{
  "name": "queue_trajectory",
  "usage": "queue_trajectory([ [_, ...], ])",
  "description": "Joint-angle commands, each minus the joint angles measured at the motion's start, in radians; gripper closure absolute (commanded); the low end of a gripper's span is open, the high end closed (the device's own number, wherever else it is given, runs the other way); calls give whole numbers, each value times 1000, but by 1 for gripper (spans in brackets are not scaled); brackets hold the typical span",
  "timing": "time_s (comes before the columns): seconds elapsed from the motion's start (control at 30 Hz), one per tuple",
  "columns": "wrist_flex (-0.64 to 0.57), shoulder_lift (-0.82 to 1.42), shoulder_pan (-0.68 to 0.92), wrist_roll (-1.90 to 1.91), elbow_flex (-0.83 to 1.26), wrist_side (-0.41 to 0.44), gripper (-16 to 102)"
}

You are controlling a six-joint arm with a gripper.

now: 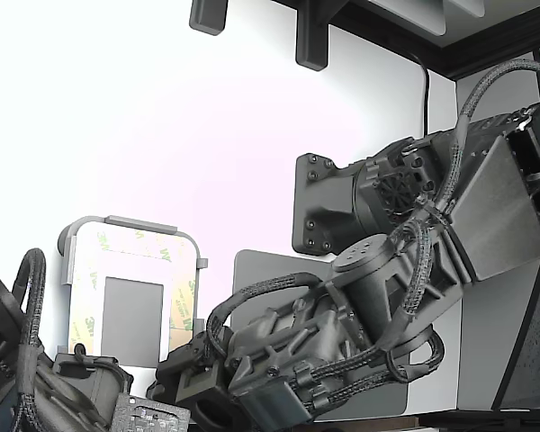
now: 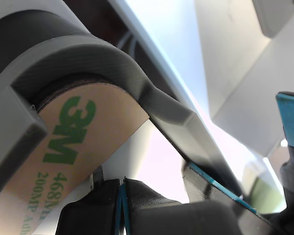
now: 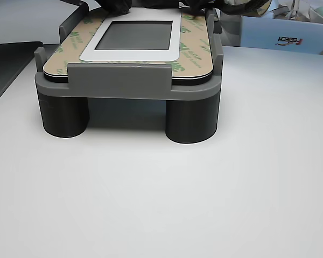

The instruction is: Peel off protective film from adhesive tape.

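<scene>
**Claw low at the near edge of the film frame**

The gripper sits right at the edge of the grey tray. In the wrist view its two dark fingers are pressed together, only a thin blue line between the pads, so the claw is narrow, closed to a sliver. Whether a corner of liner is caught in that seam, I cannot tell.

Just beyond the fingertips, the protective film fills the tray's rounded corner: tan paper with a green "3M" logo, lying flat under the tray's raised lip. A blue-edged dark part shows beside the claw.

In the exterior view the arm reaches down low, its gripper hidden behind cable-wrapped links. Past it stands the tray, the film frame wrapping a grey rectangle. A dark grey mat lies beside the arm.

The other view has the tray raised on dark round legs on a white table, with the film flat around the grey panel and dark gripper parts at the far edge.
</scene>
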Motion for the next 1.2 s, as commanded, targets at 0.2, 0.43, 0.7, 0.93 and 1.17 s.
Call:
queue_trajectory([
  [0.2,0,32,-5,6,-21,0,95],
  [0.43,5,38,2,15,-20,-2,95],
  [0.7,6,48,6,17,-9,2,94],
  [0.93,-8,40,5,9,-8,0,94],
  [1.17,-8,52,3,-3,2,0,92],
])
